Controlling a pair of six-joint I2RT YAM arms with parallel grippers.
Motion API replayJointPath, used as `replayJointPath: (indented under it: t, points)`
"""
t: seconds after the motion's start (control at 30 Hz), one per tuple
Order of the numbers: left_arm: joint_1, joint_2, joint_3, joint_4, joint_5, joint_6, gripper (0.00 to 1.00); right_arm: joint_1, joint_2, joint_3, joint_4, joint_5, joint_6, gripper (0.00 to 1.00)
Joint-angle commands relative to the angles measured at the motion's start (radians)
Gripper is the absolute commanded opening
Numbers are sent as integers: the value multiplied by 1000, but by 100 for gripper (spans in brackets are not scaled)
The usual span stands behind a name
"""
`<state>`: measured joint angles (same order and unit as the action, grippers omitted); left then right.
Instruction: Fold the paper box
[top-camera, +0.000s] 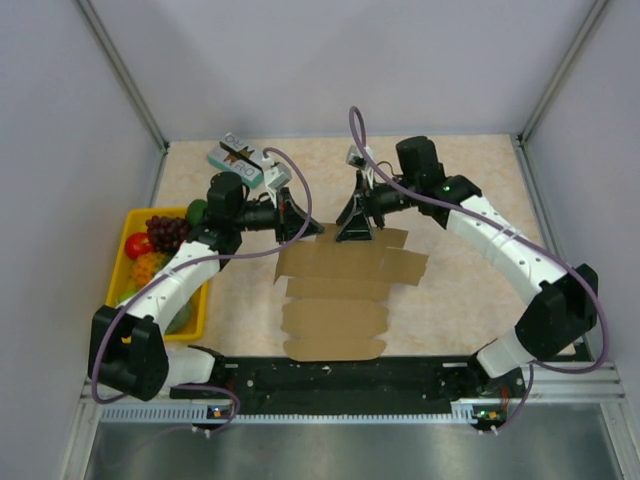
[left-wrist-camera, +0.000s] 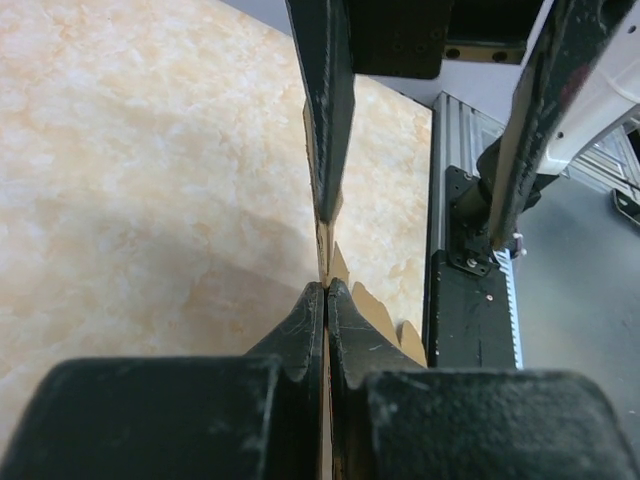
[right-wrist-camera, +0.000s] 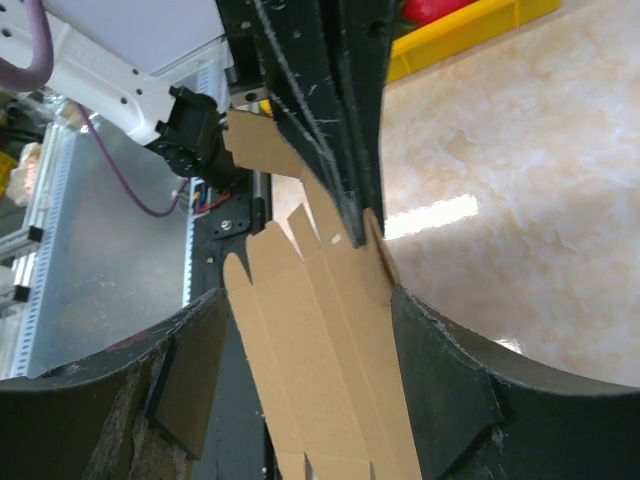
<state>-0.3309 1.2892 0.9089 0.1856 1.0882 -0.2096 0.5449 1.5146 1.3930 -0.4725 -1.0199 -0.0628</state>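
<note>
Cardboard: the paper box (top-camera: 335, 300) was a plain brown die-cut sheet held up off the worktop (top-camera: 460, 300) between the two arms, with its far edge under both tools.
Left tool: the left tool (top-camera: 296, 222) was pinched closed on the sheet's far-left flap. In its wrist view the fingers (left-wrist-camera: 300, 330) met with only the thin card edge between them.
Right tool: the right tool (top-camera: 356, 230) stood spread wide over the far edge and gripped nothing. The sheet ran between its parted fingers (right-wrist-camera: 440, 360).
Weight: judged very light, so it was likely to slide or swing when pulled from one corner.
Stiffness: thin card, probably willing to hinge along its scored creases and to buckle anywhere else.
Surface: matte and unprinted, so it probably offered fair friction to the pads.
Hold: best taken at a flap edge close to a crease, with the other tool pressing down the neighbouring panel.
Risk: the small tabs looked easy to crush or tear under a hard squeeze.
Nearby: a yellow tray (top-camera: 204, 300) of fruit sat to the left, apart from the sheet.
</note>
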Motion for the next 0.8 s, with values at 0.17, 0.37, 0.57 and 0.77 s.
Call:
replayJointPath:
  t: [0.17, 0.37, 0.57, 0.77]
  points:
    - [-8, -34, 56, 3, 98, 13, 0, -19, 38, 86, -21, 72, -75, 63]
    - [-8, -41, 59, 18, 84, 9, 0, 27, 76, 61, -26, -18, -109, 50]
    - [-8, -54, 50, 71, 70, -34, 0, 29, 96, 58, 3, -16, -98, 2]
    - [90, -138, 30, 74, -86, -247, 34, 10, 58, 34, 21, 49, -126, 0]
